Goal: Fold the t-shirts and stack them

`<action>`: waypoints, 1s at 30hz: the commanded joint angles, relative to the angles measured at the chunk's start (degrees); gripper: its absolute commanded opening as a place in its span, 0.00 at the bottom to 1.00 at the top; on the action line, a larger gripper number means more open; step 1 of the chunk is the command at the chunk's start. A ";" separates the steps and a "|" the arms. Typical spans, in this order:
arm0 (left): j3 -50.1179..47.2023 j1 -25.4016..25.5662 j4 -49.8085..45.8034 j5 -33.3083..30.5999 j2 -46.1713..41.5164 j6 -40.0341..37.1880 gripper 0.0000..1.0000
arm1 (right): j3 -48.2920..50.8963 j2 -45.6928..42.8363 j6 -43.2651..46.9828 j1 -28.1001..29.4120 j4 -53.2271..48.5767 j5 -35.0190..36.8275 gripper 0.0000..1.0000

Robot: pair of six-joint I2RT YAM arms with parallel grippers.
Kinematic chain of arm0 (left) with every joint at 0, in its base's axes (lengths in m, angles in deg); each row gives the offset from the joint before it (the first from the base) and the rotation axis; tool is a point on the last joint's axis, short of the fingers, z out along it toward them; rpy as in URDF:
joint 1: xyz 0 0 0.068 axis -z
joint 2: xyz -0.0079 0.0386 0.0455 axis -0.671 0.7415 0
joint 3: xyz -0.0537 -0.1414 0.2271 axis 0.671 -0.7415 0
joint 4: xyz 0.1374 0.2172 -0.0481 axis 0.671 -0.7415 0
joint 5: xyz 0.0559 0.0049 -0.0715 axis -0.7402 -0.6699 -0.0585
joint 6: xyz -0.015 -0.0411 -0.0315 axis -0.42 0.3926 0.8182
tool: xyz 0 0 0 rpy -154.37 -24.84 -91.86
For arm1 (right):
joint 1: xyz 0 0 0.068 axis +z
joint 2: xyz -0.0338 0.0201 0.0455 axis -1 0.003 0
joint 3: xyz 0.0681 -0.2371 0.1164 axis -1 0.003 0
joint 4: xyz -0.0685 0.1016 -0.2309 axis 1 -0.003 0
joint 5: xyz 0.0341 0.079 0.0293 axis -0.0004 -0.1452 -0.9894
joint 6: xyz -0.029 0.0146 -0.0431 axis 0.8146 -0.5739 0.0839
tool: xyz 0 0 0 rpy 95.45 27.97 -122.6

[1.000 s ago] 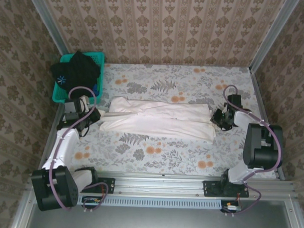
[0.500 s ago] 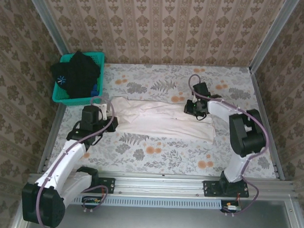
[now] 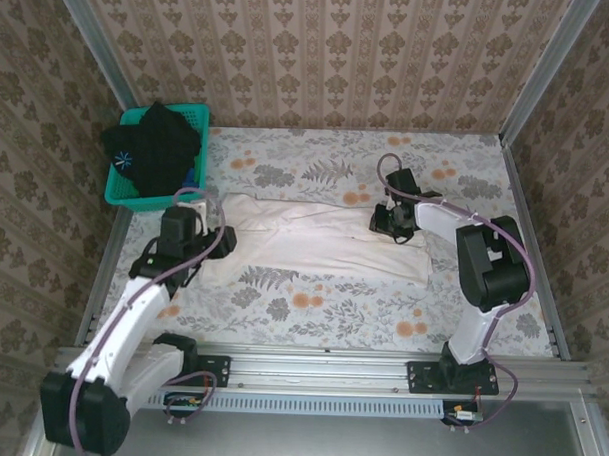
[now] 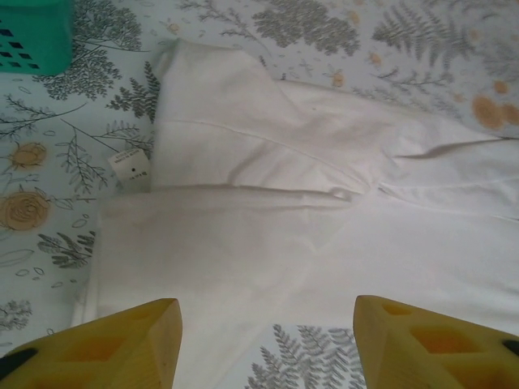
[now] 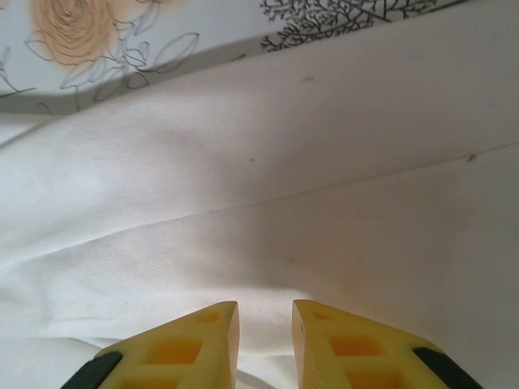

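A white cloth t-shirt (image 3: 324,244), folded into a long strip, lies flat on the flowery desk (image 3: 312,303). The left pincer (image 4: 266,312) hangs over the shirt's left end, its yellow fingers (image 4: 122,340) wide apart and holding nothing. The right pincer (image 5: 265,306) is low over the shirt's right end, fingers just a little apart. A teal plastic basket (image 3: 118,189) of dark clothes (image 3: 157,143) sits beyond the shirt's left end

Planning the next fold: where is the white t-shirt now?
In the top view the white t-shirt lies mid-table, the left gripper at its left end, the right gripper over its right part.
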 commanded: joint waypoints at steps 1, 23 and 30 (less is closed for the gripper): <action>3.72 -1.72 -6.11 -6.65 8.25 0.92 0.57 | 1.05 -1.93 -0.55 0.06 0.11 0.20 0.27; 10.80 -10.99 5.28 -1.11 30.98 -2.71 0.22 | 3.12 -1.85 -0.40 0.05 1.34 -0.02 0.26; 11.55 -10.99 3.07 -3.31 31.66 -3.03 0.34 | 2.99 -1.66 -0.02 0.03 0.95 0.29 0.27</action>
